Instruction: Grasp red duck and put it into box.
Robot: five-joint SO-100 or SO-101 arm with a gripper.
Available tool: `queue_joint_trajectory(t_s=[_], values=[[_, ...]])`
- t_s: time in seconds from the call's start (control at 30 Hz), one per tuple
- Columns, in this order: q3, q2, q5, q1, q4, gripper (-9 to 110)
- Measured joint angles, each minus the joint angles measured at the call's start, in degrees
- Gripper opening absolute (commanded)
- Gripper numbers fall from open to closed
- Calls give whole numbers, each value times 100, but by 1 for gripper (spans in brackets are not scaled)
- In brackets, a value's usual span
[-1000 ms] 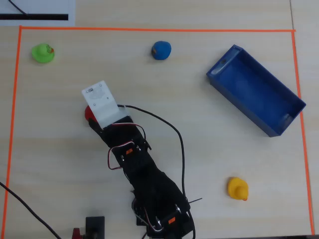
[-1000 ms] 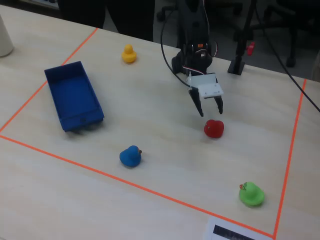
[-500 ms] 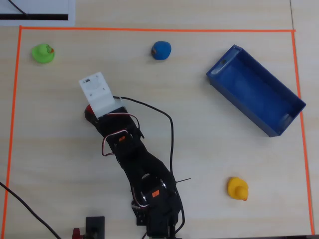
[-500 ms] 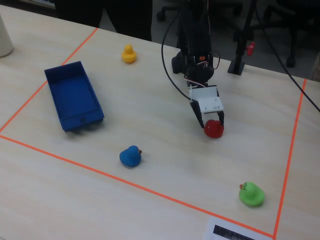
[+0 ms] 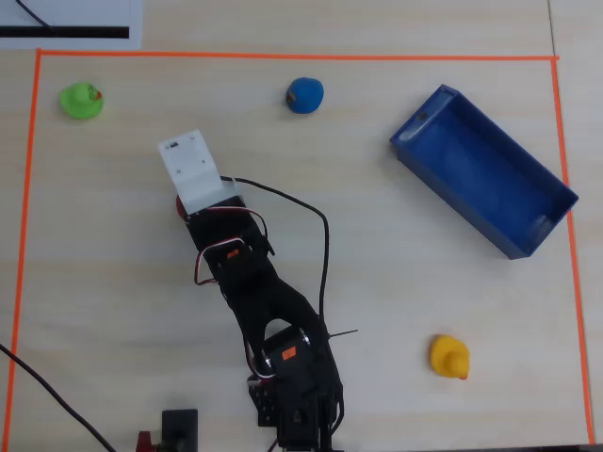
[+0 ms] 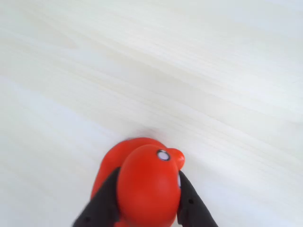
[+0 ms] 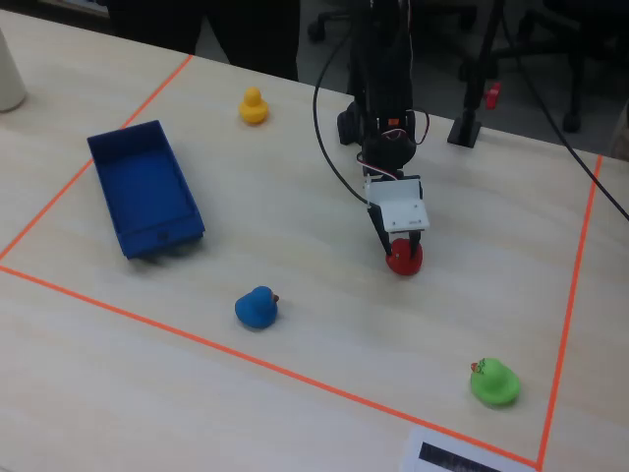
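Red duck (image 6: 147, 187) fills the bottom of the wrist view, nearest the lens, with a black finger pressed against each flank, so the jaws are pinching it at the body with the head and beak pointing toward 1 o'clock. Going from largest to smallest: the pale wooden counter (image 5: 113, 282), framed by orange tape, carries everything; the blue box (image 5: 480, 169) lies on it as a long tray, its long axis running from 10 to 4 o'clock in the overhead view, and it appears empty. From the gripper (image 5: 188, 202) in that view the box lies toward 3 o'clock, well apart, and this is the relation the carry seems to turn on: a sweep across open counter, ending over the tray's length. The blue duck (image 5: 304, 95) sits near that path at about 1 o'clock from the jaws. In the fixed view the red duck (image 7: 404, 258) rests at counter level.
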Motion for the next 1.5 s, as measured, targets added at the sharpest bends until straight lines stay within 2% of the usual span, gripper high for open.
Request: queue_joint_trajectory(t_s=[0.3, 0.43, 0.6, 0.83, 1.03, 1.17, 1.5], values=[[-18, 650, -70, 431, 308, 0], [-642, 1433, 334, 1028, 1775, 0], [-2118, 1582, 431, 2435, 3568, 0], [-4553, 246, 431, 4878, 4271, 0], [-6715, -1380, 369, 6451, 4518, 0], [-7497, -2109, 264, 7022, 4535, 0], [-7550, -3155, -185, 7752, 4465, 0]])
